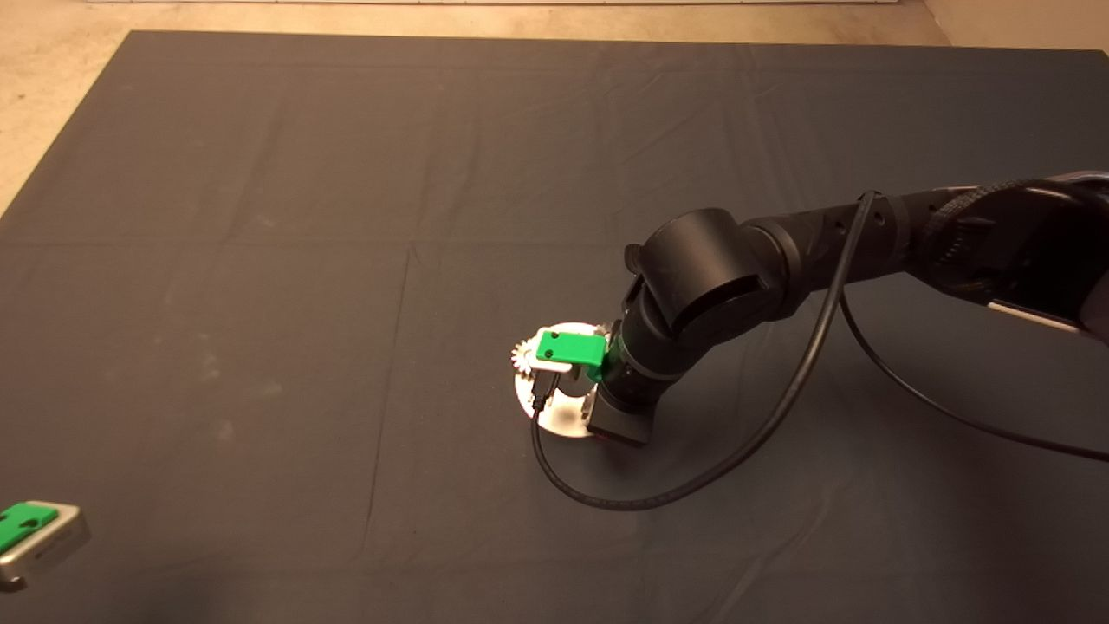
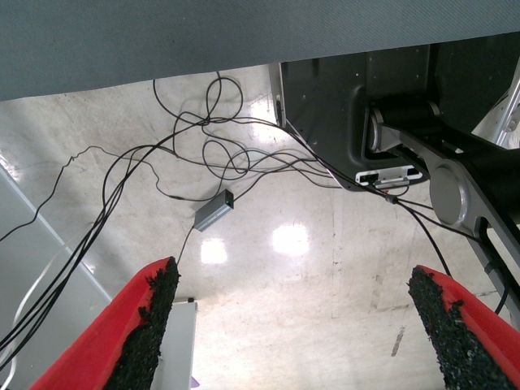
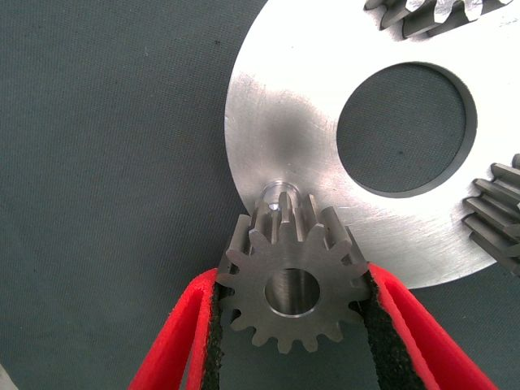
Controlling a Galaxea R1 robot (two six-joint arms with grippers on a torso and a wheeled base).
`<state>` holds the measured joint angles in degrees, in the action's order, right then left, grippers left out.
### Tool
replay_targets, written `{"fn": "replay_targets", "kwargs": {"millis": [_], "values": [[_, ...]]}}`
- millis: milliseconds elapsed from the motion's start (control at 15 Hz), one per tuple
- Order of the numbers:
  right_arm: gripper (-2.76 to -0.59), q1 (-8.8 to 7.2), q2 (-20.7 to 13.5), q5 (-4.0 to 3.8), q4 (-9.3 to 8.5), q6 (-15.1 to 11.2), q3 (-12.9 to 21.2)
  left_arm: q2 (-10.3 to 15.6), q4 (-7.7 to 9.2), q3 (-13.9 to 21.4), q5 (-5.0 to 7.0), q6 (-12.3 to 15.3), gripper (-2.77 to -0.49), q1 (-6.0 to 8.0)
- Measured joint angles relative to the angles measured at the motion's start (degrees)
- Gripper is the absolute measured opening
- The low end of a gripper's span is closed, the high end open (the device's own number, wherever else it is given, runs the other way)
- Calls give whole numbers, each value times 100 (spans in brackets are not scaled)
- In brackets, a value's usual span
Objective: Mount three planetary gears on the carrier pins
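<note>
The right gripper pinches a gear between its red fingers, holding it just above a free pin at the near rim of the plate. Two more gears sit across the plate's centre hole. The left gripper waits spread at the mat's corner, over floor cables.

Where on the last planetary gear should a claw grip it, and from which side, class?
Grip the gear on two opposite toothed flanks, coming from above along its bore axis, as the right claw does now. The centre hole stays free and faces up, so it can slide down over the carrier pin on the white plate. The left claw is parked.
</note>
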<state>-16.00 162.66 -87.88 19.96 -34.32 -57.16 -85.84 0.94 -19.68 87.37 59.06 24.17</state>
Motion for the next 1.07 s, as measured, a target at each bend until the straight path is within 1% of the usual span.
{"fn": "replay_targets", "kwargs": {"millis": [333,733,1067], "values": [[-231,15,7,-8,0,1,0,18,0,0,0,-6,-124,0],[-232,26,38,-41,0,1,5,26,5,0,0,-11,-124,0],[-231,26,38,-41,2,1,11,27,10,0,2,-11,-124,0]]}}
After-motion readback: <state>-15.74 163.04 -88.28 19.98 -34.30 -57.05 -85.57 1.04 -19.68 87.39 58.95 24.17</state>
